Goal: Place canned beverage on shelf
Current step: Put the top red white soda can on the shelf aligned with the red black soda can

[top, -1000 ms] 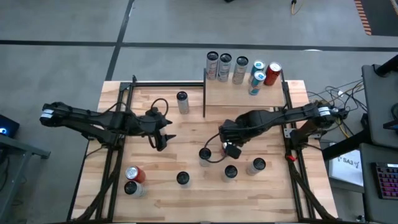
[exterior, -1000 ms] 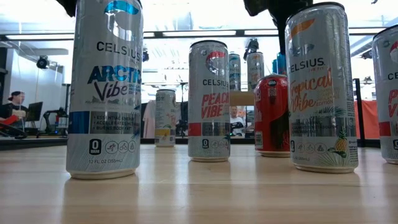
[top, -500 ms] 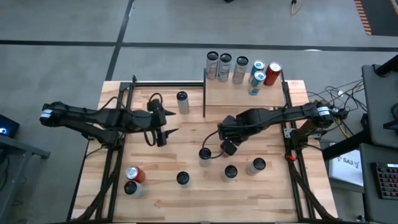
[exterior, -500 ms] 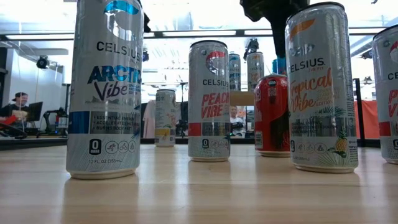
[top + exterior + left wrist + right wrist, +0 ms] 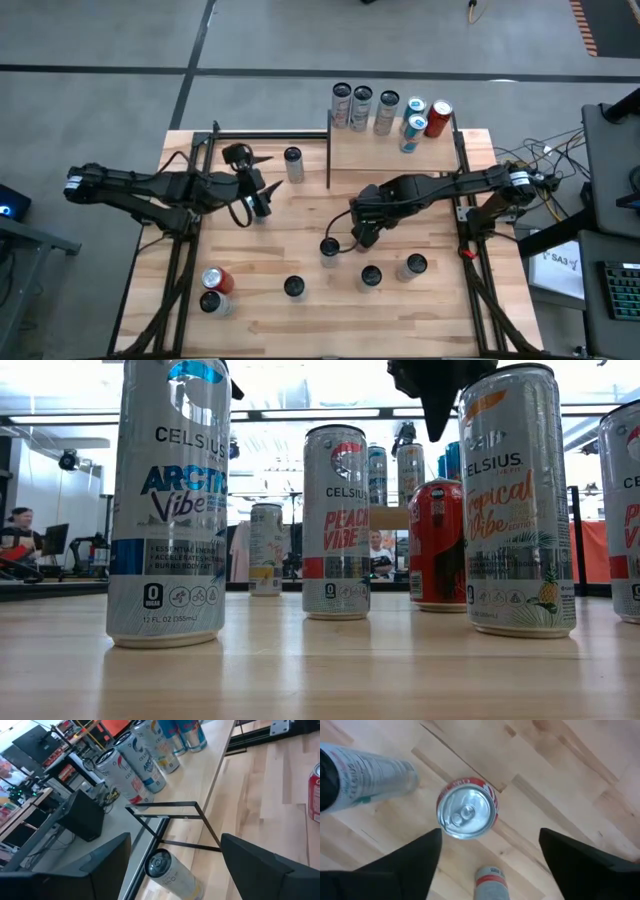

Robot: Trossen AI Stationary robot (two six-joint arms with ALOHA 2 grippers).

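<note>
Fingers of the right gripper (image 5: 362, 236) are spread apart and grasp nothing; in the right wrist view they show as two dark shapes (image 5: 395, 870) on either side of an upright red-rimmed can (image 5: 467, 809) standing on the desk (image 5: 300, 210) below, the can lying between them but lower, not touched. From above, this gripper hangs over the desk's middle, just beside a can (image 5: 329, 247) standing on the desk. Two more cans (image 5: 370, 275) and (image 5: 415, 265) stand near it toward the near edge. The left gripper (image 5: 243, 170) is also open and empty, pointing toward a lone silver can (image 5: 293, 162) just left of the shelf (image 5: 390, 150); in the left wrist view that can (image 5: 167, 872) appears between the two spread fingers (image 5: 95, 865) but farther off, beside a thin black frame. The shelf sits at the desk's far right, with six cans (image 5: 387, 110) toward its far edge, one of them red (image 5: 438, 117). At the near left corner a red can (image 5: 218, 280) and a dark-topped one (image 5: 209, 301) stand touching; another can (image 5: 293, 287) stands alone nearby.
</note>
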